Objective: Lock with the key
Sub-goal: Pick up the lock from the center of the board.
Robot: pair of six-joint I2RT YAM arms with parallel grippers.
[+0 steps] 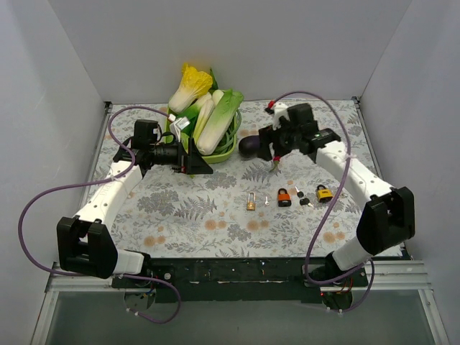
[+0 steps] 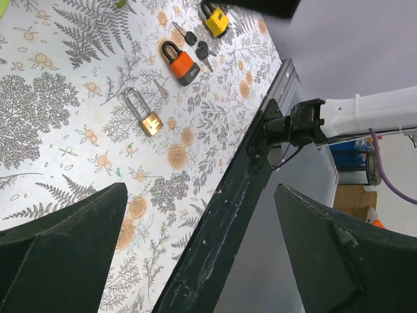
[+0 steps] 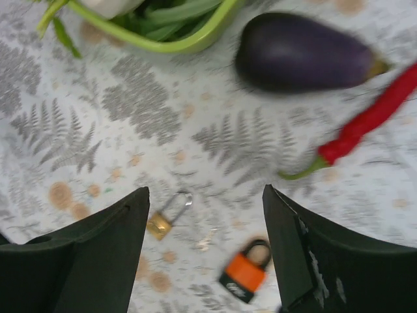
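Note:
A small brass padlock [image 1: 250, 202] with a long shackle lies mid-table, a small silver key [image 1: 266, 201] just right of it. An orange padlock [image 1: 284, 198], black-headed keys [image 1: 300, 195] and a yellow padlock [image 1: 324, 192] lie further right. My right gripper [image 1: 272, 154] hovers open and empty above and behind them; its view shows the brass padlock [image 3: 166, 215], silver key [image 3: 207, 241] and orange padlock [image 3: 246, 270] between the fingers. My left gripper [image 1: 201, 164] is open and empty by the basket; its view shows the brass padlock [image 2: 144, 116], orange padlock [image 2: 181, 62] and yellow padlock [image 2: 215, 19].
A green basket [image 1: 228, 147] of cabbages stands at the back centre. A purple eggplant [image 1: 249, 146] and a red chilli [image 3: 365, 120] lie beside it, under the right wrist. The table's black front edge [image 2: 221, 215] shows in the left wrist view.

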